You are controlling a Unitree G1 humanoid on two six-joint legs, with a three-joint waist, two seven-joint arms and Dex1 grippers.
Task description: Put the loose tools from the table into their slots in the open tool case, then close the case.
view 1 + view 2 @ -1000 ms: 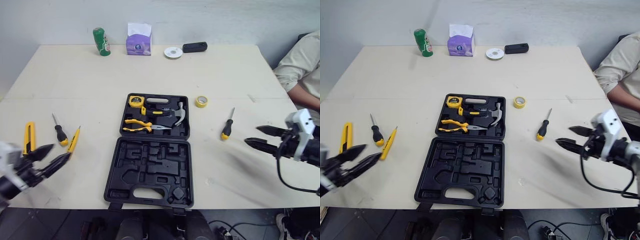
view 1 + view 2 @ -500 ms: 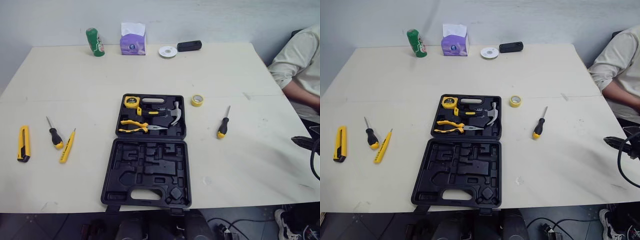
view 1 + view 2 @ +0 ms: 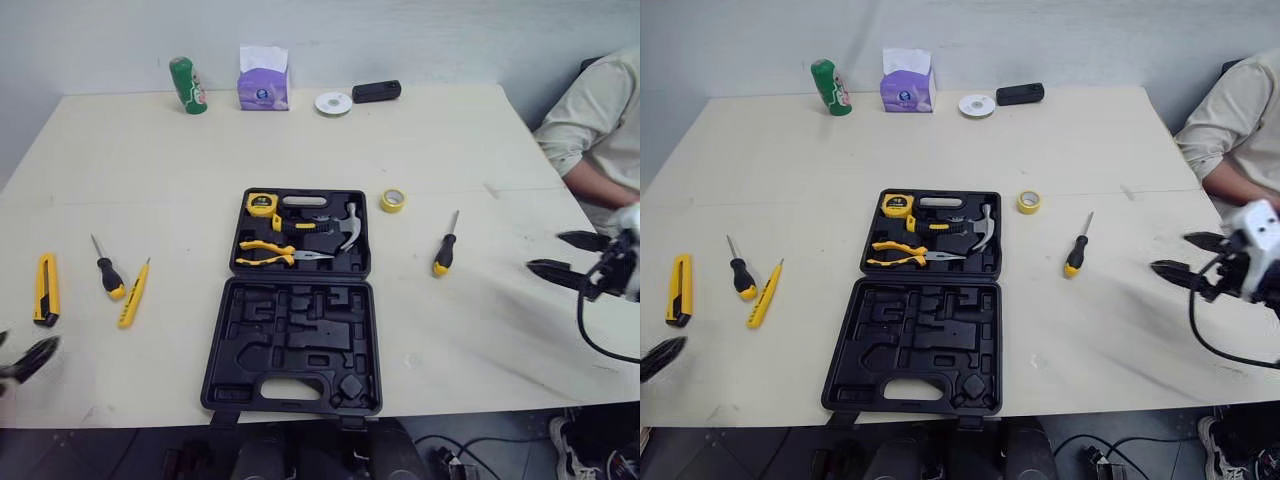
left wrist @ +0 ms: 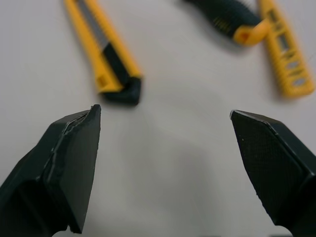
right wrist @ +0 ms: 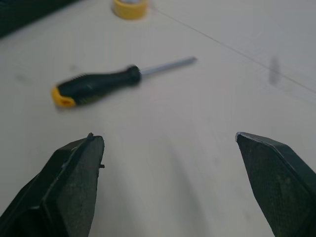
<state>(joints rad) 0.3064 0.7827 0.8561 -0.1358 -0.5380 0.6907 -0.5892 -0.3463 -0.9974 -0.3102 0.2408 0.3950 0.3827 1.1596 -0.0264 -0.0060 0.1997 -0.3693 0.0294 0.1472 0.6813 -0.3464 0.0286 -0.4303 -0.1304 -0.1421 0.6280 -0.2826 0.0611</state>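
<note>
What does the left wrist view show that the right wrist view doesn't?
Left wrist view: a yellow utility knife, a black-and-yellow screwdriver handle and a slim yellow tool, beyond the open left gripper. Right wrist view: a whole screwdriver with its metal shaft, a yellow tape roll and a dark corner of the tool case, beyond the open right gripper. Shared: the pale table and two spread black fingers holding nothing.

Left gripper (image 3: 25, 352) blurred, cut by frame edge; person's sleeve (image 3: 600, 130) cropped at right edge.
</note>
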